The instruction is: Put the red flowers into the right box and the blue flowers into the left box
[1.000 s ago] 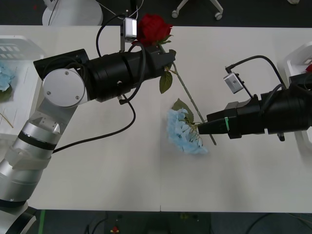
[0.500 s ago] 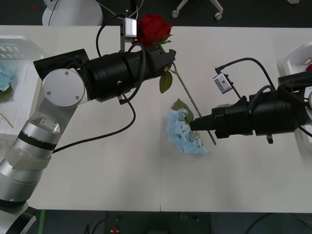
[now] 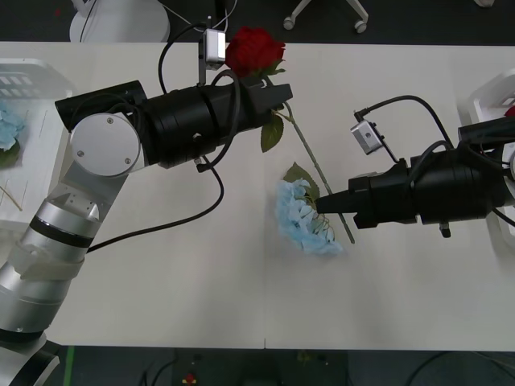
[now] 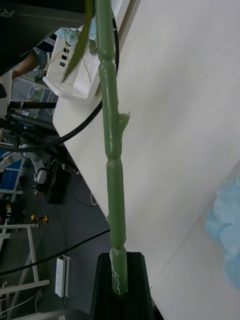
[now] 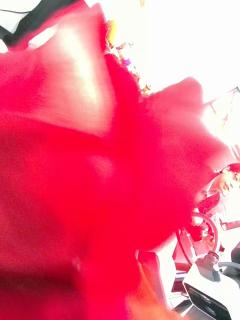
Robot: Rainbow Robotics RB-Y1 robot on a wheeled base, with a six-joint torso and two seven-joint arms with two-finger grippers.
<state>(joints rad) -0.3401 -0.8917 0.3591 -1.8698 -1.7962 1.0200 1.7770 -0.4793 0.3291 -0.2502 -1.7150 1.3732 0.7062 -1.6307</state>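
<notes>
over the table's middle, right claw (image 3: 320,205) pinching rose stem (image 4: 112,165), left claw (image 3: 278,95) opening below red rose (image 3: 253,50)

A white table (image 3: 161,273) stands on dark floor (image 3: 402,20), office-chair bases (image 3: 326,12) beyond.

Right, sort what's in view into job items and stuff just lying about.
Job items: red rose; blue flower; left box; right box; left end effector by the rose; right end effector on its stem.

Lying about: chair base; table.
</notes>
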